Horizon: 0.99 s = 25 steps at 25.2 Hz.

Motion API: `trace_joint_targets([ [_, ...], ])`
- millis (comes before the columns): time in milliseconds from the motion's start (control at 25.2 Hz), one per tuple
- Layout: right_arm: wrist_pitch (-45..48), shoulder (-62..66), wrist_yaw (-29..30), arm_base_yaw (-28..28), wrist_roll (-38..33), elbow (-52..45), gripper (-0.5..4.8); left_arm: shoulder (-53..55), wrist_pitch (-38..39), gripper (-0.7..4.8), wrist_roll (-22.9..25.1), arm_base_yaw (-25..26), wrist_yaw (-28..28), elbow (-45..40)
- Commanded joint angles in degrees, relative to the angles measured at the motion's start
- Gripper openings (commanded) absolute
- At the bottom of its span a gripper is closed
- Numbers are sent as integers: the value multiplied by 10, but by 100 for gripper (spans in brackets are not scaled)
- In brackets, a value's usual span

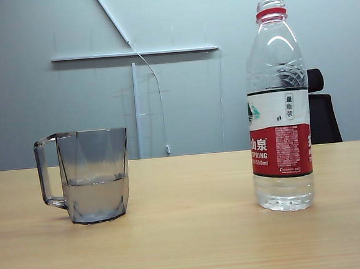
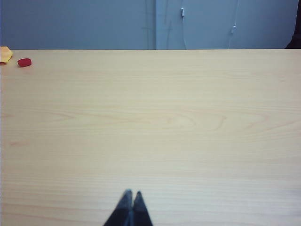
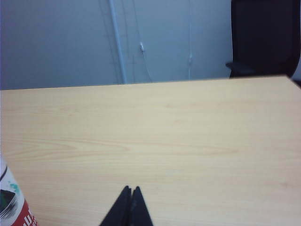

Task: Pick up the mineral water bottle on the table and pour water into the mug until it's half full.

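Observation:
The mineral water bottle (image 1: 278, 108) stands upright and uncapped on the table (image 1: 194, 233) at the right, with a little water in its base. The smoky grey mug (image 1: 90, 176) stands at the left, handle pointing left, with water (image 1: 96, 197) up to about half its height. Neither gripper shows in the exterior view. My left gripper (image 2: 131, 194) hangs shut over bare tabletop, holding nothing. My right gripper (image 3: 130, 189) is also shut and empty, above the table (image 3: 164, 141), with a corner of the bottle's label (image 3: 11, 207) off to one side of it.
A small red cap (image 2: 24, 62) and an orange object (image 2: 5, 54) lie near the table's far edge in the left wrist view. A dark chair (image 1: 321, 111) stands behind the table at the right. A grey wall with white rails is at the back.

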State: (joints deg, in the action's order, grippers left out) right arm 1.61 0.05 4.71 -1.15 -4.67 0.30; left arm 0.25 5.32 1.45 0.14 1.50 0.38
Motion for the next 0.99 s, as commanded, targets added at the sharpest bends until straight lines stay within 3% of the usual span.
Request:
trace_joint_targets([
  [40,16,-1,-1,0,42,-3,-5,1,-5,-2,-2,0,-2,1],
  [199,17,-1,-25,0,54,-3,-5,1,-5,-2,-2,0,-2,1],
  [993,16,-1,-24,0,53,-3,-5,1,-5,-2,-2,0,-2,1],
])
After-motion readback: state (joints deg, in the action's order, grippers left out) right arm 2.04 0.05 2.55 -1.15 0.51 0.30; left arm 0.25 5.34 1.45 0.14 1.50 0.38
